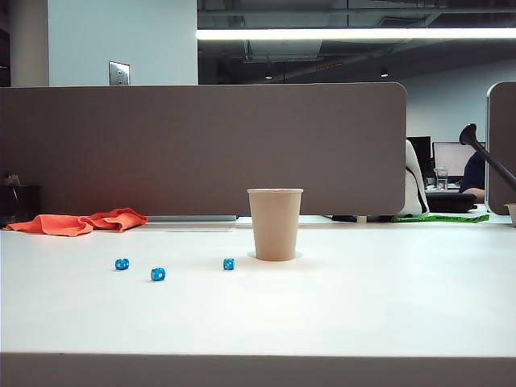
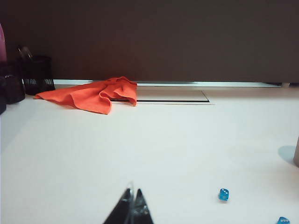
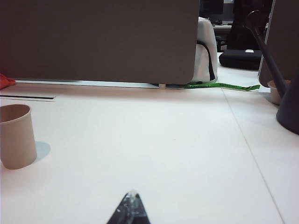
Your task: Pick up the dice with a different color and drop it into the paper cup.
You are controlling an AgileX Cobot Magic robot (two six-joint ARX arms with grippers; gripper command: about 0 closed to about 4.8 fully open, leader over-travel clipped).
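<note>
Apparently not yet engaged, left gripper (image 2: pixel 132 205) and right gripper (image 3: pixel 132 207) hang low, jaws pressed together, empty; tan tapered paper cup (image 1: pixel 275 224) stands upright for the drop, bright blue dice (image 1: pixel 158 274) at its nine o'clock, dark purple die unseen.

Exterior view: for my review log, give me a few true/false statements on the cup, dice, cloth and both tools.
1. The tan-brown tapered paper cup stands upright on the white table. True.
2. Three small bright blue dice lie left of the cup. True.
3. A dark purple die lies among them. False: no purple die shows in any view.
4. The crumpled orange cloth lies right of the cup. False: it lies far left, by the grey partition.
5. The left tool and right tool are open. False: both are shut and empty, low over the table.
</note>
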